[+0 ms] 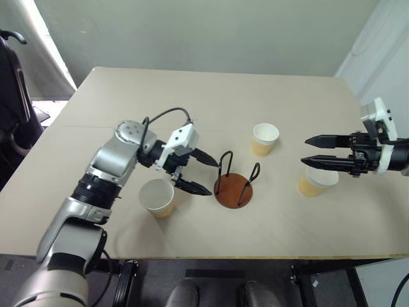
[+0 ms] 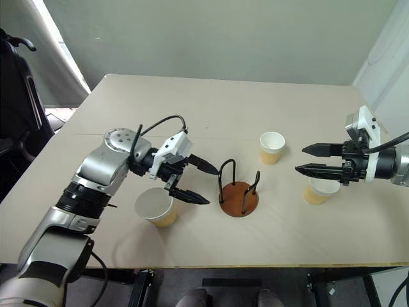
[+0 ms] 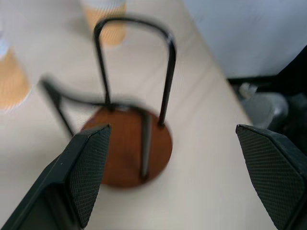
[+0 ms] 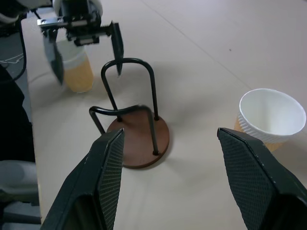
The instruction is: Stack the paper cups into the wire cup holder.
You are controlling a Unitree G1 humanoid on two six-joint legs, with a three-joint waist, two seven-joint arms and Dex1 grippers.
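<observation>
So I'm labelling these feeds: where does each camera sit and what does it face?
Head stereo pair: looks down over the beige table; both arms show.
Left wrist: along the left gripper, open, at the brown-based wire cup holder.
Right wrist: along the right gripper, open, at that holder and a white-rimmed paper cup.
All share the holder.

Colours I see
Cups (image 1: pixel 266 139) white inside, tan outside; holder (image 1: pixel 233 190) base reddish-brown, wires black; table (image 1: pixel 211 96) beige.
</observation>
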